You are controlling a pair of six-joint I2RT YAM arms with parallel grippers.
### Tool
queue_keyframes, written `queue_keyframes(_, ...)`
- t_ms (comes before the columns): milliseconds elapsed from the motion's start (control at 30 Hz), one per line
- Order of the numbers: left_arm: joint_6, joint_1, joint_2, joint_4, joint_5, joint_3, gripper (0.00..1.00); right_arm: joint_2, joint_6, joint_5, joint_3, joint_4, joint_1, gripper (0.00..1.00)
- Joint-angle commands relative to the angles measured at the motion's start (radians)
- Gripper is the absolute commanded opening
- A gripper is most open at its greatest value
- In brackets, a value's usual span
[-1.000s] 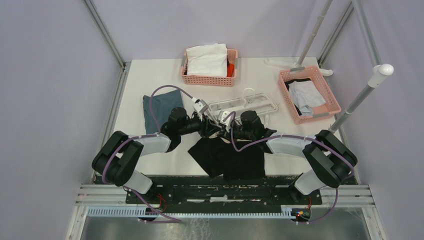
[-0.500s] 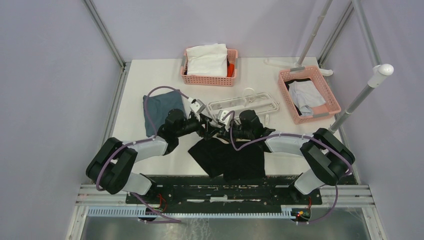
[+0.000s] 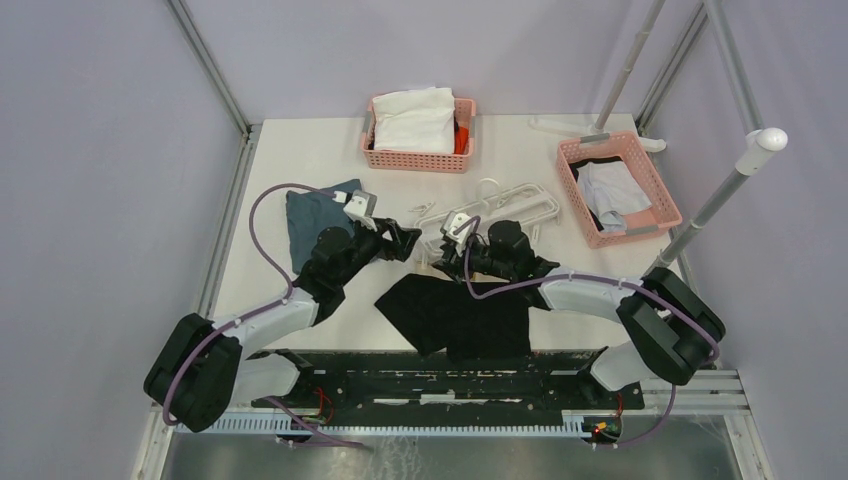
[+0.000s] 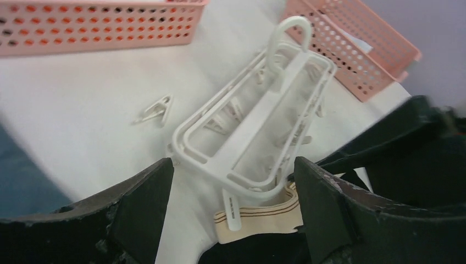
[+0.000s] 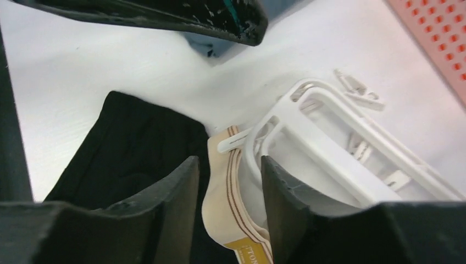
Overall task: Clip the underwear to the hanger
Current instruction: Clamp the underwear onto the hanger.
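Left end effector [image 4: 232, 165] stood wide, right end effector [image 5: 229, 162] half-open, both empty; the underwear [image 3: 455, 315], seemingly barely clipped, could slip off the hanger [image 4: 272, 110].

Pale lilac walls [image 3: 100, 150] (evenly lit) enclose a white table [image 3: 300, 150], with metal posts [image 3: 208, 70] at its corners.

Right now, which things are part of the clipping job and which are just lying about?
Job: underwear, hanger.
Lying about: far basket, right basket, white garment, blue cloth, loose clip.
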Motion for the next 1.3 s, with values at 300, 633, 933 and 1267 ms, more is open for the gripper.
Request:
queue_keyframes(300,-0.498,-0.014,0.137,-0.117,-0.120,0.060,0.72,-0.100,0.151,0.532,-0.090,0.246,-0.004,0.61)
queue_keyframes(633,-0.635,-0.031,0.281,-0.009,-0.117,0.096,0.58,-0.109,0.160,0.720,-0.129,0.303,-0.004,0.59)
queue_keyframes(933,-0.665,-0.031,0.429,0.051,-0.108,0.156,0.56,-0.110,0.154,0.724,-0.133,0.308,-0.004,0.58)
queue_keyframes(1267,-0.608,-0.021,0.470,0.037,-0.125,0.226,0.40,-0.091,0.146,0.751,-0.133,0.320,-0.005,0.58)
